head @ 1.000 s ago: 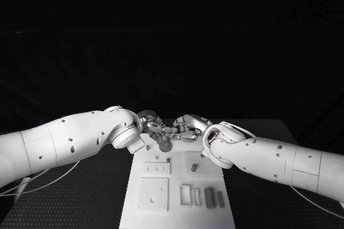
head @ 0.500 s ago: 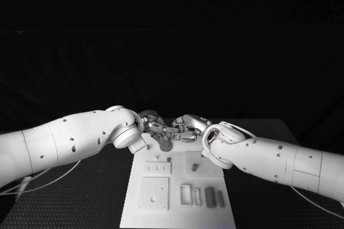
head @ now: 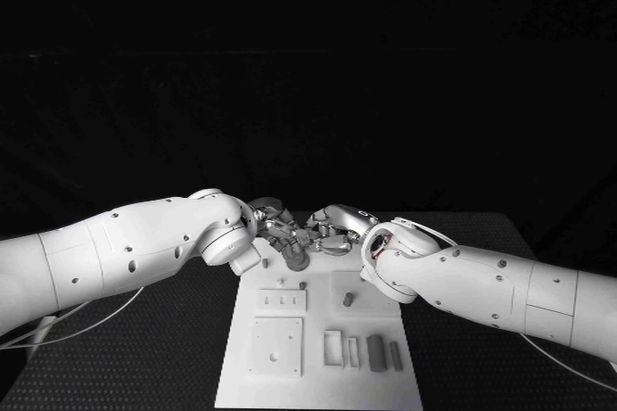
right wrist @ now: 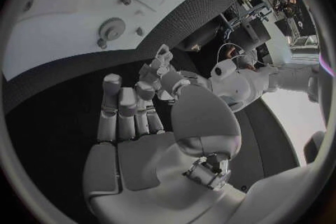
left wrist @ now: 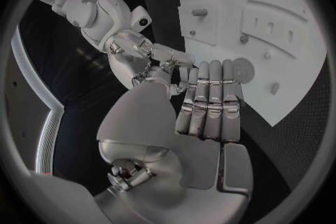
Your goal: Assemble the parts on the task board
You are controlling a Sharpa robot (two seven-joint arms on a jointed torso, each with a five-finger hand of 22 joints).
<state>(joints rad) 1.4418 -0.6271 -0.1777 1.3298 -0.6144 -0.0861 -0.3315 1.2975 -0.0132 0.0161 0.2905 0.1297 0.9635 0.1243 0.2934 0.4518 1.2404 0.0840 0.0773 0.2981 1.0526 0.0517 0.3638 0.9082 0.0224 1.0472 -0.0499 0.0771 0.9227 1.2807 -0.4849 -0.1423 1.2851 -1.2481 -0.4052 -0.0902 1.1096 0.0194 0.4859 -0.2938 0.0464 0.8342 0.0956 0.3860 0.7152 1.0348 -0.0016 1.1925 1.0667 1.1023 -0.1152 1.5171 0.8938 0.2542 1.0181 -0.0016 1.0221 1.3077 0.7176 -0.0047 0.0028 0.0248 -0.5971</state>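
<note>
The white task board (head: 315, 389) runs away from me down the middle of the table. A round toothed gear (head: 299, 259) lies flat at its far end, also seen as the gear (left wrist: 243, 69) and the gear (right wrist: 112, 28). My left hand (head: 273, 224) and right hand (head: 334, 233) meet just beyond it, fingertips close together. The left hand (left wrist: 210, 106) has its fingers stretched out side by side with nothing in them, their tips near the gear. The right hand (right wrist: 133, 117) is also extended and holds nothing.
Short pegs (left wrist: 275, 88) stand beside the gear. On the near half of the board are a small peg (head: 349, 298), a dark block (head: 375, 353), pale slots (head: 332, 347) and a square plate (head: 276, 347). Black matting surrounds the board.
Both hands stay at the board's far end; their fingers have shifted only slightly. The gear lies in nearly the same spot.
</note>
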